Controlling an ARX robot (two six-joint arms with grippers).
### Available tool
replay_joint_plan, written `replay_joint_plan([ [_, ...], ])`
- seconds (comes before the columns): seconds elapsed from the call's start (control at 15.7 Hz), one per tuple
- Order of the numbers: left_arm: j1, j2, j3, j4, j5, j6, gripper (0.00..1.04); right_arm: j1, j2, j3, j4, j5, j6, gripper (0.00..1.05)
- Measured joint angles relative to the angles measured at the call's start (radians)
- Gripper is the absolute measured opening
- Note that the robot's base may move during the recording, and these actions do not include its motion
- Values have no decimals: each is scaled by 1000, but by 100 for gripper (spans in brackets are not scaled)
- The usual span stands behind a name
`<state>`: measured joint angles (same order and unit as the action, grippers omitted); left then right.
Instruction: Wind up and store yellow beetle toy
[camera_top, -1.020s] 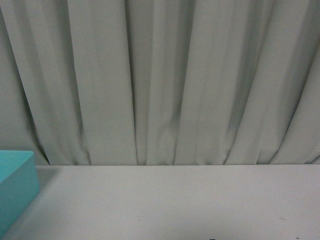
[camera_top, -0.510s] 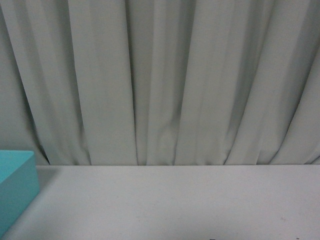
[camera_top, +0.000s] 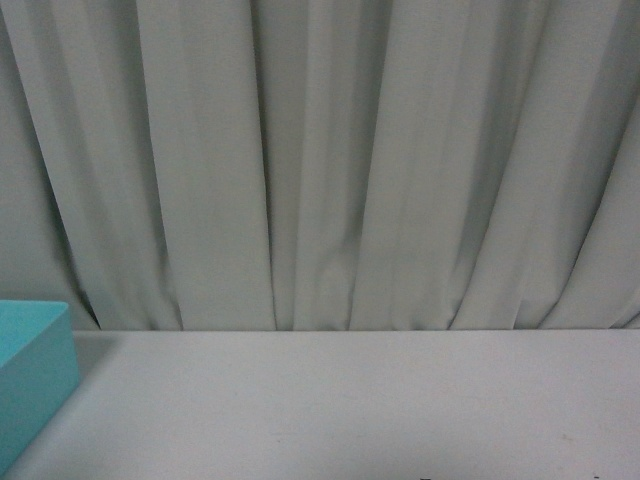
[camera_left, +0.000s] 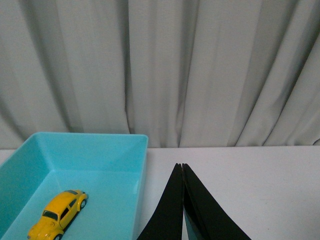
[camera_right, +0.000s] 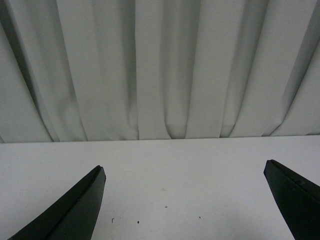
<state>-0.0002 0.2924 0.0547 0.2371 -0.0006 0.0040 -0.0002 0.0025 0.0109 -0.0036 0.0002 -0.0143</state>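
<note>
Front view: pale curtain (camera_top: 320, 160) fills the upper two thirds of the frame, and the white table (camera_top: 350, 400) runs across the lower third. A corner of the teal box (camera_top: 35, 380) sits at the lower left of the frame, on the table. Neither arm nor the toy shows here.

Left wrist view: the box (camera_left: 142, 165) is open-topped and stands on the table (camera_left: 260, 185) in front of the curtain (camera_left: 160, 70). The beetle (camera_left: 58, 221) is inside the box, on its floor and upright on its wheels (glossy yellow, dark windows). It is apart from the far wall and nearer one side wall than the other. Nothing touches it. The left gripper (camera_left: 182, 166) is outside the box, just beside its wall and over bare table. Its black jaws are pressed together at the tips with nothing between them.

Right wrist view: the right gripper (camera_right: 183, 165) is over the table (camera_right: 180, 150), black jaws spread wide apart and holding nothing. Between them there is only bare table with a few tiny dark specks (camera_right: 138, 221). The curtain (camera_right: 160, 65) hangs behind. No box or beetle shows in this view.
</note>
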Motion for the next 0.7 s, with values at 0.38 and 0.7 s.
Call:
replay_joint_plan([
  [0.38,0,-109,-45,-56,0,0,2,0,0,0,0,0,0,98],
  [0.7,0,-289,-45,-245,-1,0,2,0,0,0,0,0,0,98],
])
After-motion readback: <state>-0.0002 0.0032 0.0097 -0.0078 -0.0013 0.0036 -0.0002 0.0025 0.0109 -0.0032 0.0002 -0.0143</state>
